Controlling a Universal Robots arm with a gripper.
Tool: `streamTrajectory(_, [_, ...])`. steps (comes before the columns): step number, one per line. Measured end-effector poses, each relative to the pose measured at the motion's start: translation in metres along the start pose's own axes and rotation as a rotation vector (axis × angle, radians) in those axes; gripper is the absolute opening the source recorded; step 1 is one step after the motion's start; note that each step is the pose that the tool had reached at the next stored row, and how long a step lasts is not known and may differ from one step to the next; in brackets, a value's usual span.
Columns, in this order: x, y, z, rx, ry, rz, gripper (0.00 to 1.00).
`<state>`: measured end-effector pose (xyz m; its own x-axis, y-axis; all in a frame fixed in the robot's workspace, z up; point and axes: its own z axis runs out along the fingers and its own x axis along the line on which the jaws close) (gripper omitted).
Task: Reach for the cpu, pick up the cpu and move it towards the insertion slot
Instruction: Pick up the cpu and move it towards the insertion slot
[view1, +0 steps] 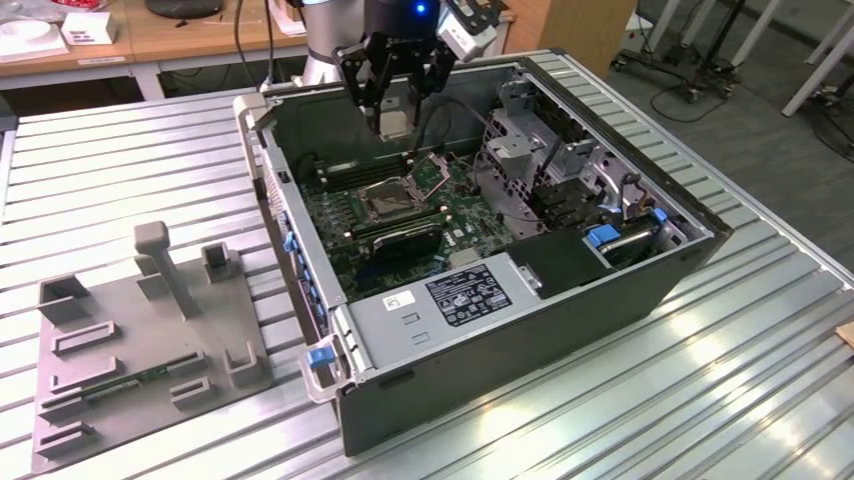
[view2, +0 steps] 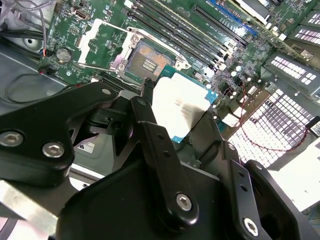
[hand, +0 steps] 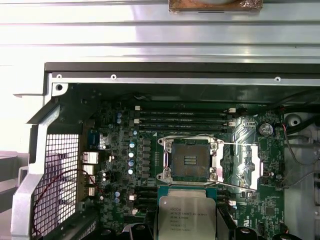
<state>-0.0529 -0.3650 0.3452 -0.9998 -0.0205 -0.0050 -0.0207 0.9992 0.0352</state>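
Note:
My gripper (view1: 396, 124) hangs over the far part of the open computer case (view1: 400, 420), shut on the cpu (view1: 395, 121), a flat square chip with a pale silvery top. In the second wrist view the black fingers (view2: 150, 131) clamp the cpu (view2: 181, 106) on two opposite edges. The insertion slot (view1: 390, 201), a square socket with a dark centre and a silvery frame, lies open on the green motherboard just below the chip. In both wrist views the cpu (hand: 186, 218) sits close beside the insertion slot (hand: 190, 160) (view2: 148, 58), above it and not touching.
Long black memory slots (hand: 182, 119) run along both sides of the socket. A power supply (view1: 461, 297) and a drive cage (view1: 561, 175) fill the case's near and right parts. A grey fixture plate (view1: 134, 340) lies on the slatted metal table (view1: 694, 380) at the exterior view's left.

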Motion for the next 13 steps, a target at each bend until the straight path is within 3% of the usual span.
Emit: streamTrajectory(13, [-0.0001,0.0035,0.0007,-0.001,0.0,0.0,0.54])
